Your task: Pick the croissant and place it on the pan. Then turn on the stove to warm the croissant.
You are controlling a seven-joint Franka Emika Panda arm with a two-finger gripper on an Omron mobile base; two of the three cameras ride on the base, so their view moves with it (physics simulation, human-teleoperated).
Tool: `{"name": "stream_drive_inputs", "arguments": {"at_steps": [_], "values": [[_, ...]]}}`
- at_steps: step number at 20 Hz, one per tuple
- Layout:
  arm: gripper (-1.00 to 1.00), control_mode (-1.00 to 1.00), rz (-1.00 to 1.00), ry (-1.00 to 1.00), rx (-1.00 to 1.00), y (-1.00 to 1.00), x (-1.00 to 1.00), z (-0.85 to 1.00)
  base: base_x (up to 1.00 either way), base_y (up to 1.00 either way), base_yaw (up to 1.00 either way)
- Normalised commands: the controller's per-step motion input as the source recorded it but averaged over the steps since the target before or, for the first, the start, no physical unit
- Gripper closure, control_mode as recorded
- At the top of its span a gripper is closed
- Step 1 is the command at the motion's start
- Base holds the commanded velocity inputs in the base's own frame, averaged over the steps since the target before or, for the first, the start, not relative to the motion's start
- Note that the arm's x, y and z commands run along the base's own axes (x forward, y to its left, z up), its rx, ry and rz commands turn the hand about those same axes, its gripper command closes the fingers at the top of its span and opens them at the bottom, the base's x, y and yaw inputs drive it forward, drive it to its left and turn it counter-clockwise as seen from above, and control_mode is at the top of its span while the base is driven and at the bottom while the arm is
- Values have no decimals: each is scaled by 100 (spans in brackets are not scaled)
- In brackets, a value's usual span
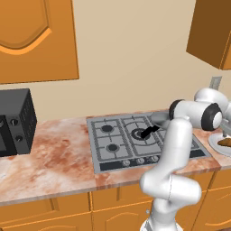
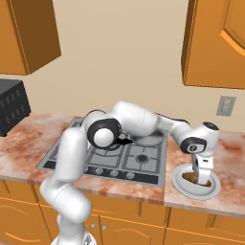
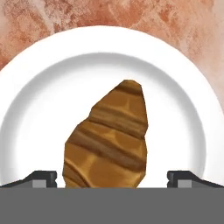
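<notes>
hovering low over the white plate (image 3: 192, 109) at the lower right of the right base view, the hand (image 3: 112, 177) stands wide, its two dark fingertips (image 3: 41, 178) showing at the bottom of the hand view on either side of the croissant (image 3: 109, 140), with nothing held yet. the croissant lies on the plate, its narrow end pointing to the top of the hand view and its broad end between the tips. judged from here, the risk is in the close: the pastry sits a little left of centre between the tips, so one finger may meet it first and push it across the smooth plate, or the jaws may pinch only the sloping crust and let it slip on the lift; pressing down too far could also strike the plate and shift it on the marbled worktop (image 2: 229, 143). a tapered, flaky shape likely wants a grip across its thick middle. the plate holds just the croissant. the pan (image 1: 158, 119) rests on the stove (image 1: 108, 140) near the centre of the left base view, its black handle pointing to the lower left; whether anything lies in it i cannot tell, as the arm covers most of it. the knobs on the stove's front strip wait for the later step.
</notes>
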Motion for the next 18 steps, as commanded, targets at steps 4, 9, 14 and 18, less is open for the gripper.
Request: {"name": "stream_drive_inputs", "arguments": {"at_steps": [4,9,14,18], "values": [[-100,-100,-3,13,0,0,10,-16,0,0,0],[-100,-100,-2,9,0,0,8,-21,0,0,0],[100,-100,-1,3,0,0,0,-38,0,0,0],[100,-100,0,0,0,0,0,-14,0,0,0]]}}
